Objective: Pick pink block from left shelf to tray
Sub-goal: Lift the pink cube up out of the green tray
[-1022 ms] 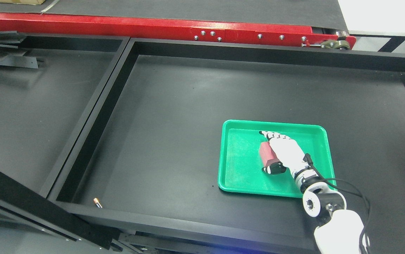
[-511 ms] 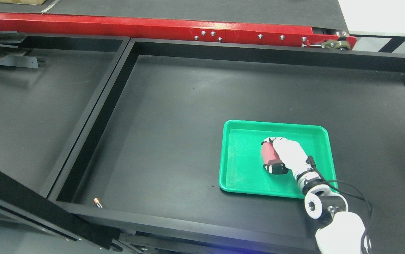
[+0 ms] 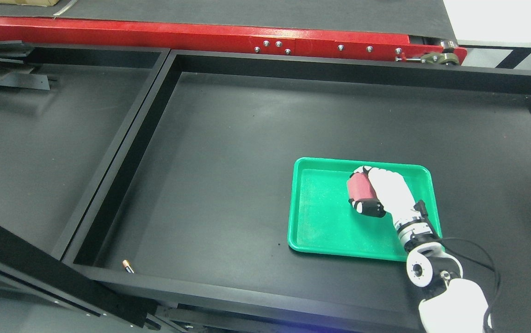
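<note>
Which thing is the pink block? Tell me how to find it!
Look in the big black bin for the bright green tray near its lower right. Over the tray, the robot's white right hand curls around the pink block. It is the only pinkish-red thing over the tray, small and boxy.

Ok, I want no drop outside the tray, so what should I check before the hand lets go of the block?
1. Right hand gripping pink block: ok, fingers wrapped round it.
2. Block over green tray: ok, inside the rim outline.
3. Block resting on tray floor: cannot tell.
4. Tray floor beside the block free: ok, bare green.
5. Tray flat on black shelf: ok.
6. Left hand clear: cannot tell, not in view.
</note>
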You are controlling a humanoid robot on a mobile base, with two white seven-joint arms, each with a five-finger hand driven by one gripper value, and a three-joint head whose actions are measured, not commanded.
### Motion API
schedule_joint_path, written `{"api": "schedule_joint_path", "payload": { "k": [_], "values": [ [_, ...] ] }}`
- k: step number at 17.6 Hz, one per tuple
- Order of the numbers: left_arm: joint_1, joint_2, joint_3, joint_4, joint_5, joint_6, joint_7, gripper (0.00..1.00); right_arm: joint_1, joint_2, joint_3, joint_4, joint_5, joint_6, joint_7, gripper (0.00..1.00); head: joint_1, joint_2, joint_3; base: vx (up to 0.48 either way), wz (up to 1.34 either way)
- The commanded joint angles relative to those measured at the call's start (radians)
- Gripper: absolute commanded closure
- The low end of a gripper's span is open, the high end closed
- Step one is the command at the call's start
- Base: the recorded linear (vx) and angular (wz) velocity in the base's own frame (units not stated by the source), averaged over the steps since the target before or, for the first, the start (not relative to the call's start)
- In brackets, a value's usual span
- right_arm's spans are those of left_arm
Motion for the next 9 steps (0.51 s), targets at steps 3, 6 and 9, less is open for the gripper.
{"api": "schedule_joint_path", "payload": {
  "k": [3,6,9],
  "values": [
    [0.02,0.017,0.0,-0.017,0.0,0.0,0.0,0.0,0.091,-0.018,-0.094,-0.147,-0.13,-0.167,-0.158,0.98,0.0,0.0,0.0,0.0,0.0],
    [0.02,0.017,0.0,-0.017,0.0,0.0,0.0,0.0,0.094,-0.018,-0.129,-0.17,-0.17,-0.173,-0.201,0.98,0.0,0.0,0.0,0.0,0.0],
    [0.02,0.017,0.0,-0.017,0.0,0.0,0.0,0.0,0.096,-0.018,-0.146,-0.172,-0.196,-0.173,-0.206,0.98,0.0,0.0,0.0,-0.002,0.01]
  ]
}}
